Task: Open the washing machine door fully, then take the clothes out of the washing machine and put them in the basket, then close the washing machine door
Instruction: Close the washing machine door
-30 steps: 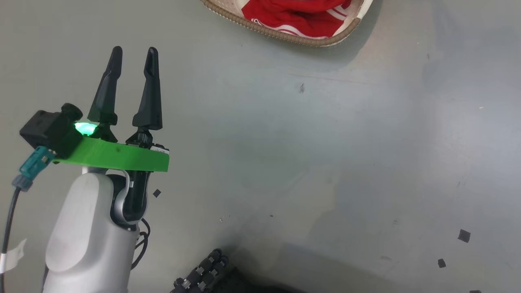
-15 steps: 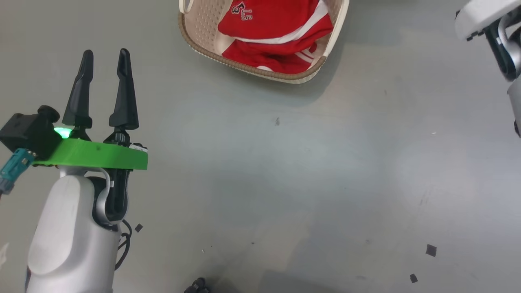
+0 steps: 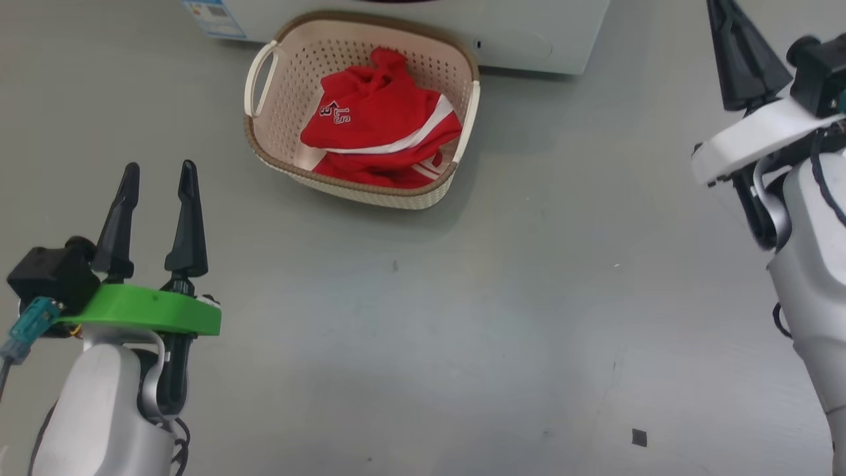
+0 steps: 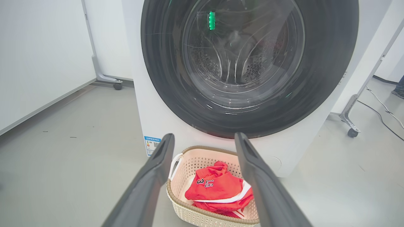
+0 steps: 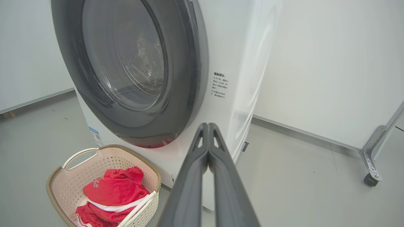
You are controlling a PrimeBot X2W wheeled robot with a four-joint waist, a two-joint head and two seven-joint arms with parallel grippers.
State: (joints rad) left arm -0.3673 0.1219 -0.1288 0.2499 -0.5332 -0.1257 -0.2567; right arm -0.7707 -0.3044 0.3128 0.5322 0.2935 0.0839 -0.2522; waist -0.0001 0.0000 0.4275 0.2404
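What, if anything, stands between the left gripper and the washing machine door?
Nothing visible does. The left gripper, open and empty, faces the washing machine door across open space. The basket with the clothes sits on the floor close before the washing machine, below the door, under a straight path rather than in it.

The grey floor bears the basket beside the washing machine.
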